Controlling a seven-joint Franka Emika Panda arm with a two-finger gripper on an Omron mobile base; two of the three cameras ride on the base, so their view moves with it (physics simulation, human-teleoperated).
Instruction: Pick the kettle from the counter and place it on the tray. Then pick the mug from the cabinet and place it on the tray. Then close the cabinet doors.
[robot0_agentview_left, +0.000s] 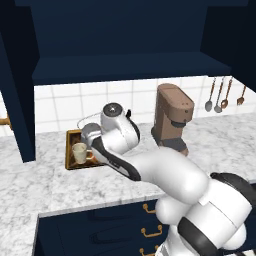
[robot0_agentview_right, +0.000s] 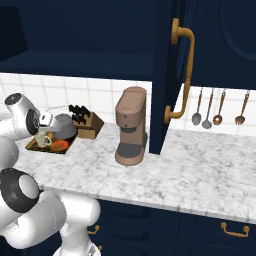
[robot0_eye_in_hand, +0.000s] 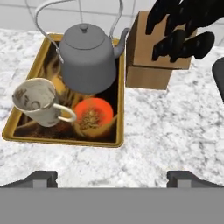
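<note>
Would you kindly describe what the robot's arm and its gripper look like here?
The arm is glossy white with rounded, bulbous links and dark grey to black bands at its joints; its end cap is a grey disc. No cables show. The gripper ends in two small dark grey, blocky finger tips.

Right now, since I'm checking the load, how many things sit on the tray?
2. The kettle sits at the tray's far end, beside the knife block; the mug stands at its near end, handle toward the orange-red spot. Nothing else appears hidden.
</note>
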